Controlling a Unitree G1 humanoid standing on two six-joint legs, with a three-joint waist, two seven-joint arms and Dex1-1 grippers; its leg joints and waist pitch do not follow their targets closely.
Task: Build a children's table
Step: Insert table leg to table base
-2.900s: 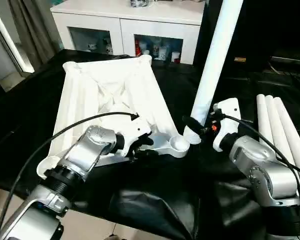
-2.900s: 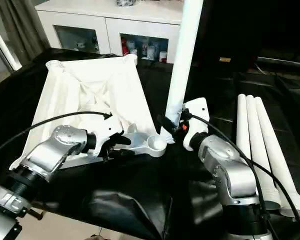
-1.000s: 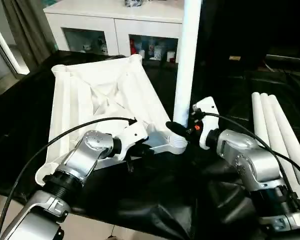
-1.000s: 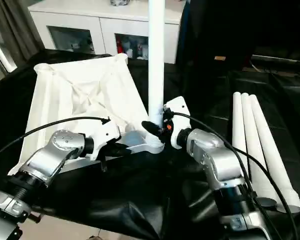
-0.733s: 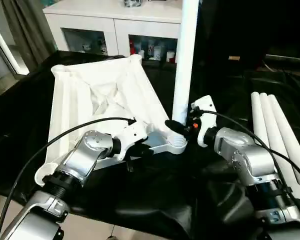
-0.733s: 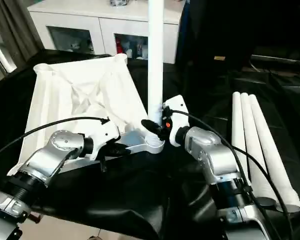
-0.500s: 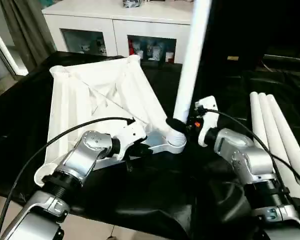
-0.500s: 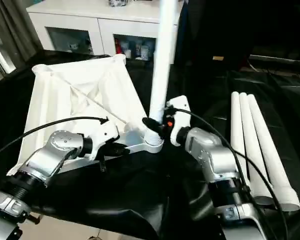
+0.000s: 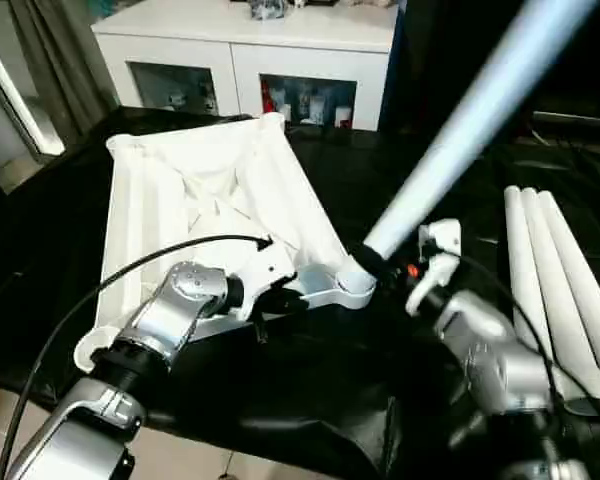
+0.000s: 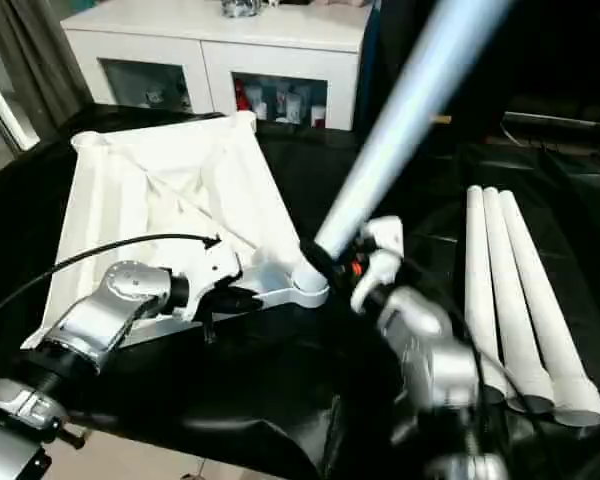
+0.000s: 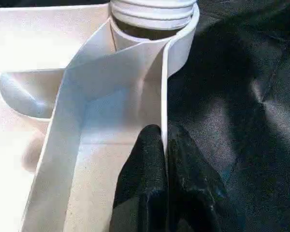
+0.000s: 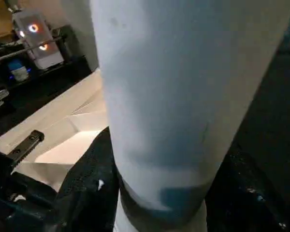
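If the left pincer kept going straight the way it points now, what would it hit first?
The left pincer, shut on the table top's thin rim, points along that rim toward the corner socket, where the leg's ribbed end sits. It would probably meet the socket first.

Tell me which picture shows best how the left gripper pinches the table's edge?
The left wrist view: its black fingers sit shut on the thin white wall of the tabletop, one on each side. In the eye views the left gripper is small, and its pinch is hard to make out.
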